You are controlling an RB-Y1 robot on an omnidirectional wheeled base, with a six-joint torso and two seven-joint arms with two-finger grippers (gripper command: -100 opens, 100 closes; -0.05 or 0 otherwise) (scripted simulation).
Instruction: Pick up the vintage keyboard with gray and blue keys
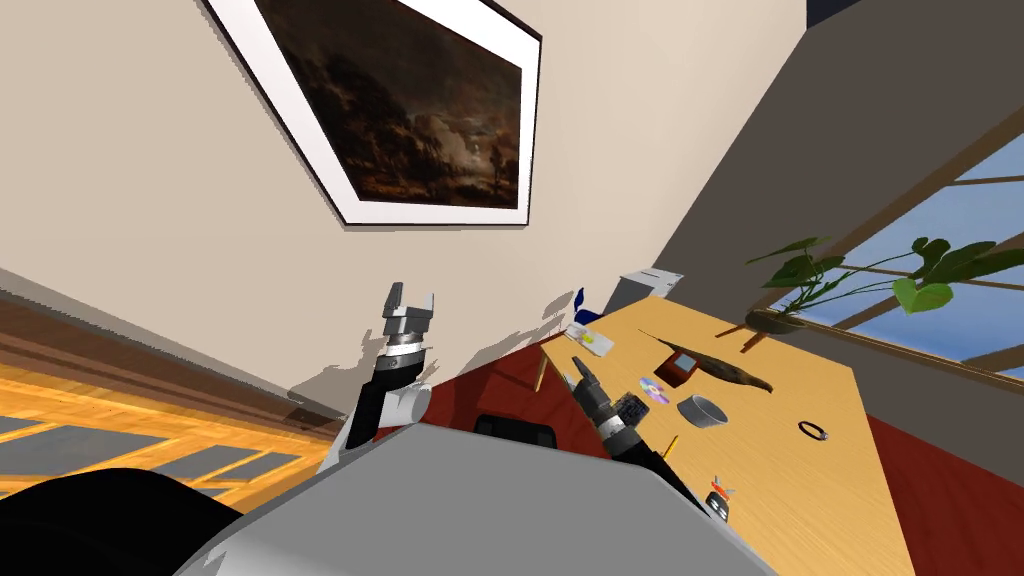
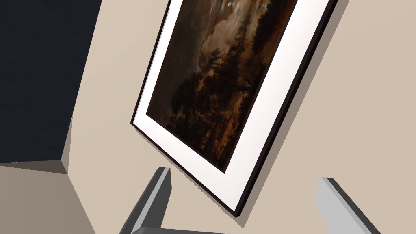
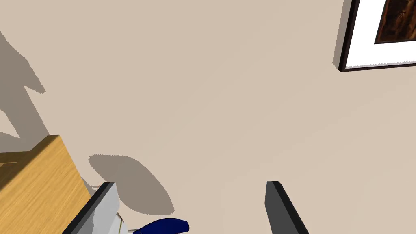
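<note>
Right gripper: jaws wide, fingers about a third of the frame apart. Nothing is held between them and nothing is touched. A bare beige wall lies beyond them.

Left gripper: raised beside the wall, well clear of the table. Its jaws are equally wide and hold nothing.

Keyboard: the likeliest match is a small dark slab with keys, lying on the table beside the right gripper. It is too small here to make out the keys' colours, so the identification is tentative. In the head view the right gripper points toward the table's corner nearest the wall, near the slab but apart from it.

The head view gives only part of the table top. A dark long object, a shiny disc and a grey bowl lie further along from the slab. The right wrist view gives the table's corner edge and a dark blue object just beside one finger, seen from close by.
</note>
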